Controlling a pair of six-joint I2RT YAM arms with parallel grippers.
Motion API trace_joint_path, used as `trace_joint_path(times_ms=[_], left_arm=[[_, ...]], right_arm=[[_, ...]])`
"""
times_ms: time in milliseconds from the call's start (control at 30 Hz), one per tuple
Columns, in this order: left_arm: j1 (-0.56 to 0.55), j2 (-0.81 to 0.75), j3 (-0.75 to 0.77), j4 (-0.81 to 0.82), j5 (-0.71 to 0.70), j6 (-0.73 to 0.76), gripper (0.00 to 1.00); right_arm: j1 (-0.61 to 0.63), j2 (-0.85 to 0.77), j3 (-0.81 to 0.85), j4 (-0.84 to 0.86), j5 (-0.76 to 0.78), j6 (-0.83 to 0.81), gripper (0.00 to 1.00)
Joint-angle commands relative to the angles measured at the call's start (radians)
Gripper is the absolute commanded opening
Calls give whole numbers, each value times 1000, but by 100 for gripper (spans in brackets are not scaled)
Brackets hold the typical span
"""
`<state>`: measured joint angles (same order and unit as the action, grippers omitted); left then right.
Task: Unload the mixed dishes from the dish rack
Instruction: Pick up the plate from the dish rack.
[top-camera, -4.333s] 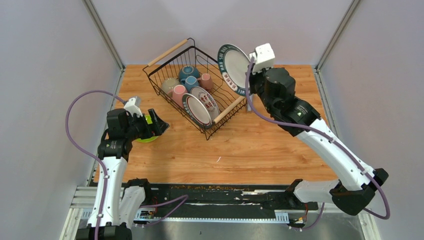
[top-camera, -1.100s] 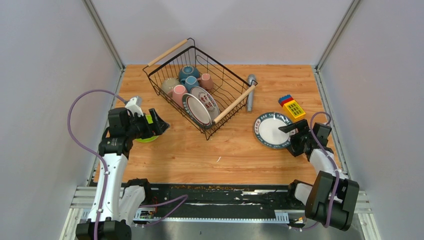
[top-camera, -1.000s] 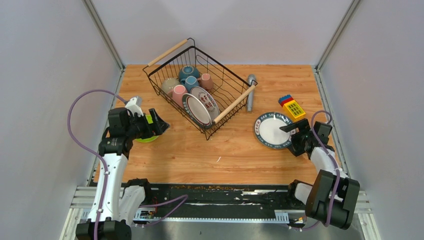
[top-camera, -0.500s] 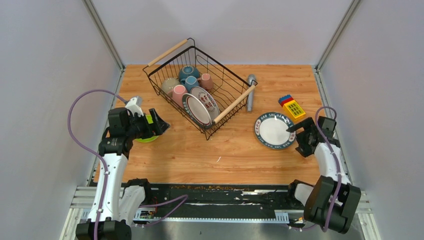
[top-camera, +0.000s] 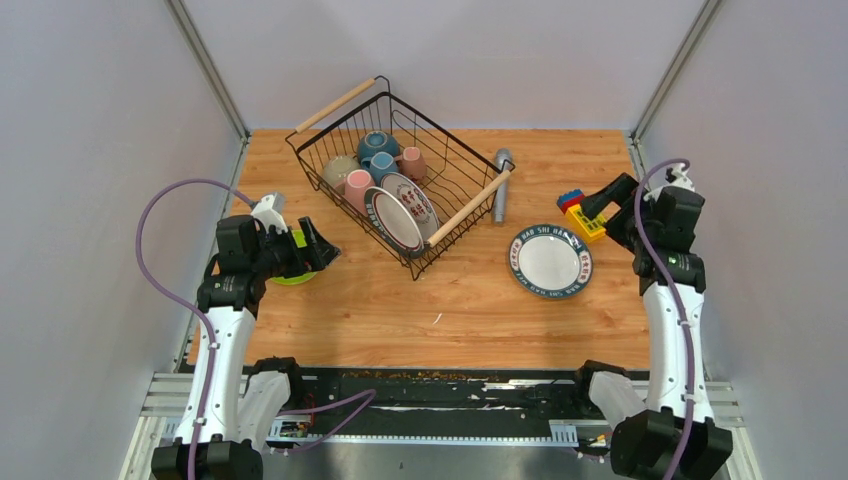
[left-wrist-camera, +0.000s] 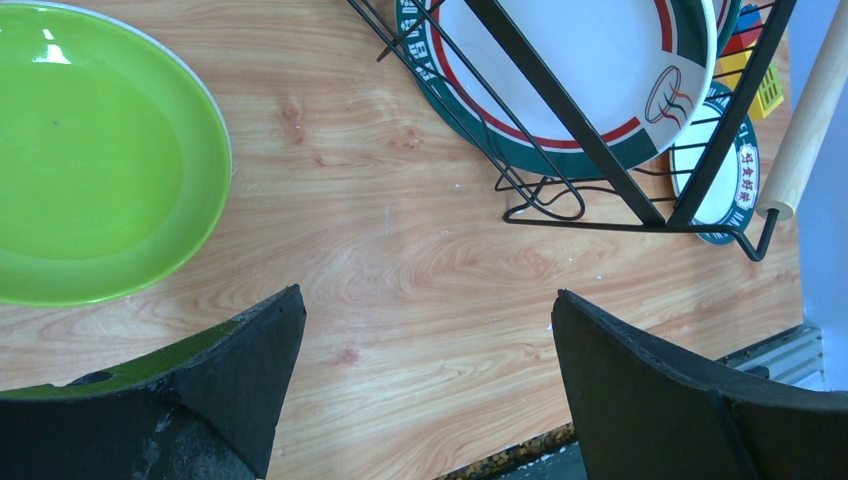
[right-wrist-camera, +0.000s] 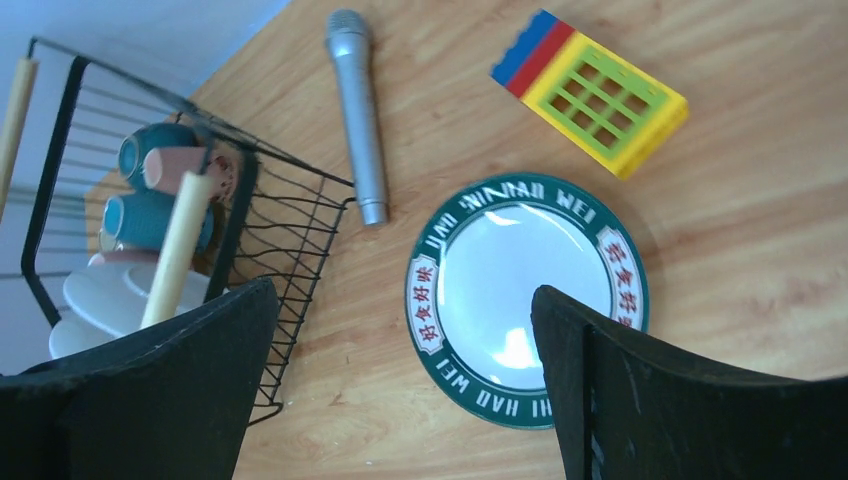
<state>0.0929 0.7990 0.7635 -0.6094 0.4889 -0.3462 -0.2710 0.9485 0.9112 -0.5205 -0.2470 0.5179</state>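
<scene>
left tool (left-wrist-camera: 425, 305) and right tool (right-wrist-camera: 402, 295) gape open, holding nothing
patterned plates (top-camera: 398, 215) stand in the dish rack (top-camera: 338, 106), upper centre; likely stiff, slick, breakable, so pinch a top rim

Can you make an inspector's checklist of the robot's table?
Surface: wooden table, a white speck near the middle.
Job's things: dish rack holds two patterned plates, mugs, bowls; third patterned plate flat on table, right; lime-green plate on table, left.
Clutter: grey cylinder beside rack; toy block at the right edge.
Grippers: left gripper and right gripper fingers open, empty.
Cables: purple cable loops on both arms.
Surroundings: grey walls; metal rail at near edge.
</scene>
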Motion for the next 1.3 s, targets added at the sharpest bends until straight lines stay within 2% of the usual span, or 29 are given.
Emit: trace_joint_path(times_ms=[0, 233, 433, 800, 1267], left_arm=[[1, -9, -6, 30, 14, 6, 100], [0, -9, -7, 32, 18, 6, 100], [0, -7, -7, 32, 18, 7, 100], [1, -4, -7, 32, 22, 7, 100], [0, -10, -7, 33, 29, 7, 100]], right_arm=[[97, 33, 129, 15, -27, -171, 100], [339, 140, 293, 14, 6, -276, 99], [486, 265, 410, 14, 12, -315, 97], [775, 526, 627, -42, 113, -442, 93], [968, 767, 785, -92, 319, -538, 74]])
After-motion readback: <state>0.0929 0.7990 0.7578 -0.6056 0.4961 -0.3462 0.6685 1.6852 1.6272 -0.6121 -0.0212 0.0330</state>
